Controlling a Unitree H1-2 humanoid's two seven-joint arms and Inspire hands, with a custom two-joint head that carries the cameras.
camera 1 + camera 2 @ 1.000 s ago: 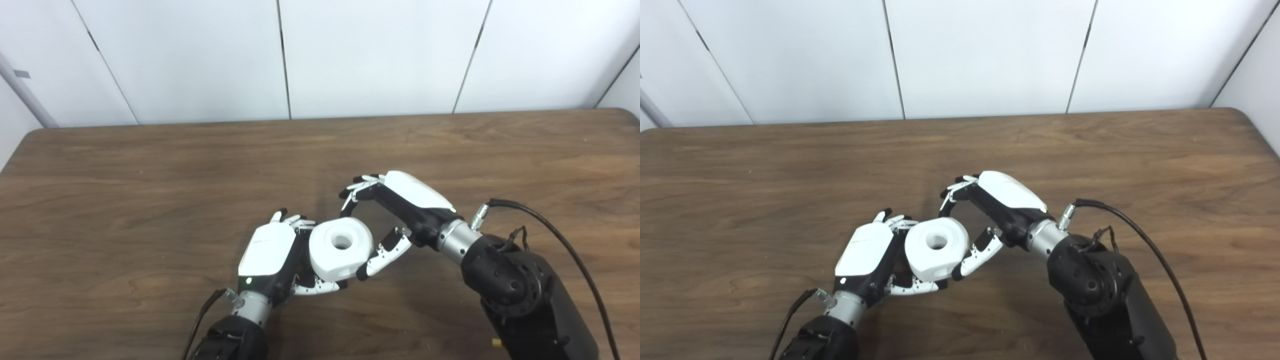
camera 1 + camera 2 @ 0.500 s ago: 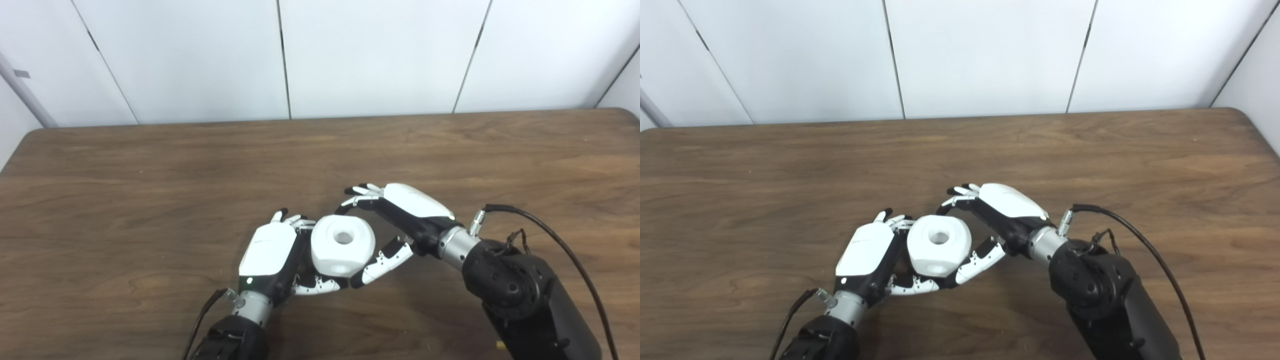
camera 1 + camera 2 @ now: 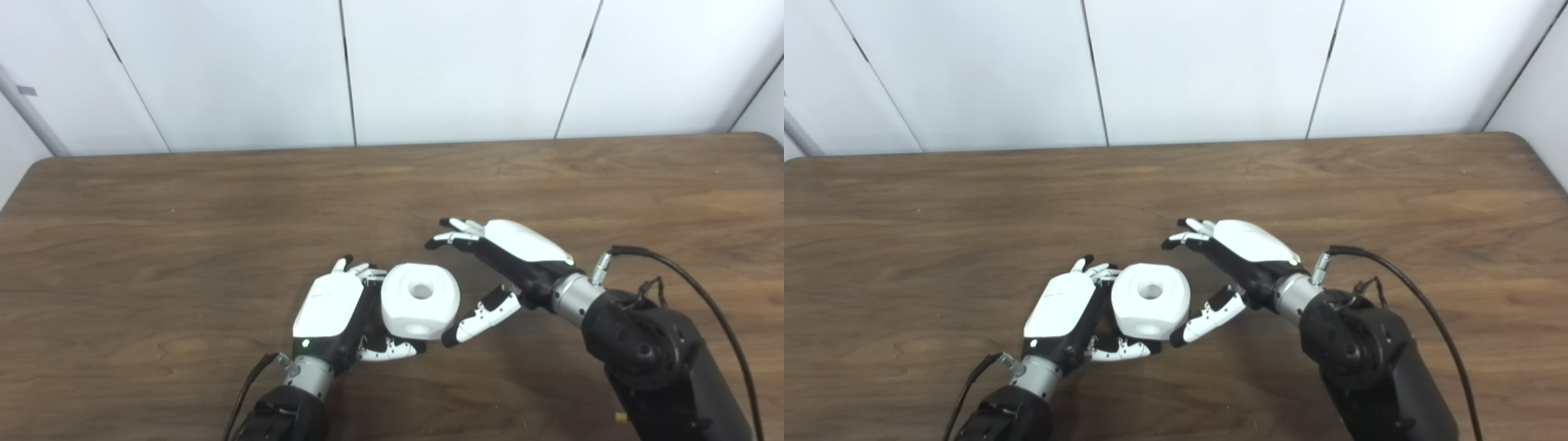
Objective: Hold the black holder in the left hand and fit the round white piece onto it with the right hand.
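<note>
White and round, the piece (image 3: pixel 420 301) sits against the left hand (image 3: pixel 331 312), whose fingers (image 3: pixel 392 349) curl beneath it; the black holder is hidden. At its three o'clock the right hand (image 3: pixel 499 269) hangs spread and empty, just apart. Unsupported on that side, the piece could tip onto the counter (image 3: pixel 184 245).

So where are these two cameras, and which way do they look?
Left eye view: on the robot's head, looking down at the brown table; both arms rise from the bottom edge, left hand against the round white piece, right hand open beside it.
Right eye view: set slightly to the right, aimed the same way, so the same things sit further left.
Shared: table, piece, both hands, white wall.
</note>
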